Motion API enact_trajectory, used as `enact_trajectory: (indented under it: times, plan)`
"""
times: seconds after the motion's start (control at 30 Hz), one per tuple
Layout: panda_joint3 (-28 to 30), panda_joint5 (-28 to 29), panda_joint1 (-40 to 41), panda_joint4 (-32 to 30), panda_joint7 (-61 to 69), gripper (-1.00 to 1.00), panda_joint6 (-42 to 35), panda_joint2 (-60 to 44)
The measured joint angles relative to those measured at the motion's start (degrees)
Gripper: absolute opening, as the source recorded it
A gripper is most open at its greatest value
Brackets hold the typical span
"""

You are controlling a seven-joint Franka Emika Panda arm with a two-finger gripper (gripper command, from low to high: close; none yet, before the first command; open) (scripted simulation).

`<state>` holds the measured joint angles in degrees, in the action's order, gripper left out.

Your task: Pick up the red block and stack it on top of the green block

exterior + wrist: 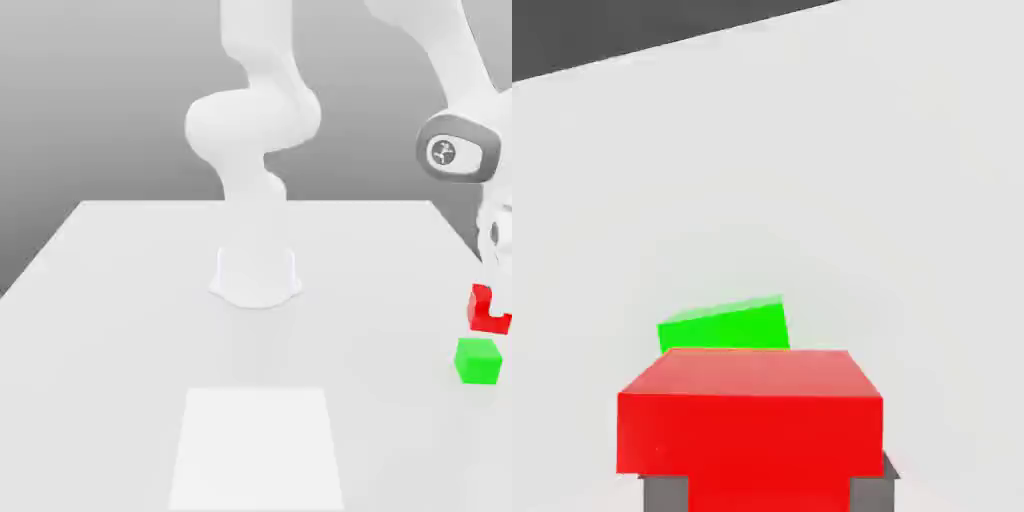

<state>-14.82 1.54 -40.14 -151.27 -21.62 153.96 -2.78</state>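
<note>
The red block (487, 311) hangs at the exterior view's right edge, clamped in the end effector (770, 492), just above and behind the green block (478, 361) on the counter (150, 300). Centre it squarely over green, lower gently, then release.

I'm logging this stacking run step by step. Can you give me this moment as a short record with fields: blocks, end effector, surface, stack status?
red block: held in the end effector, at the exterior view's right edge, partly hidden by a finger
green block: resting on the table, just below the red block in the exterior view
end effector: shut on the red block, grey fingers at its sides
table: white, with a lighter rectangle near the front
stack status: not yet stacked; the blocks are not touching
</note>
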Motion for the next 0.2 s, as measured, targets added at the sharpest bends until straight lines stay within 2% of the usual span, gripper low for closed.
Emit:
enact_trajectory:
  times: [0.1,0.13,0.2]
  plan:
    - [2.1,3.9,-0.2,0.2,-2.8,-1.0,5.2,-5.6]
    - [2.8,5.0,-0.7,0.3,-3.6,1.0,6.8,-7.4]
    - [2.8,5.0,-0.7,0.3,-3.6,1.0,6.8,-7.4]
